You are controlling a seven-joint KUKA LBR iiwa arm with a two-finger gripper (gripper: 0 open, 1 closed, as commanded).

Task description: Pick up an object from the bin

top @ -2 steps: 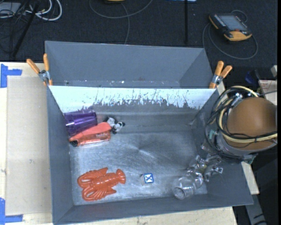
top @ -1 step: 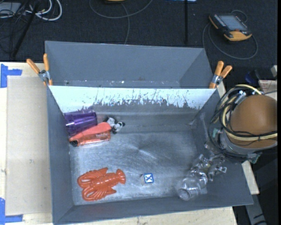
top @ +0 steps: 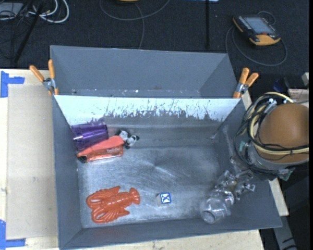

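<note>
My gripper (top: pixel 236 184) hangs low over the bin's right side, near the right wall. Just below and left of it, a clear plastic cup (top: pixel 214 211) lies on its side in the front right corner, close to or touching the gripper. A small blue and white cube (top: pixel 165 198) rests on the floor further left, apart from the gripper.
A red toy lobster (top: pixel 112 203) lies at the front left. At the back left are a purple cup (top: pixel 88 133), an orange flat tool (top: pixel 101 150) and a small black and white piece (top: pixel 127 137). The arm with its orange dome and cables stands over the right rim.
</note>
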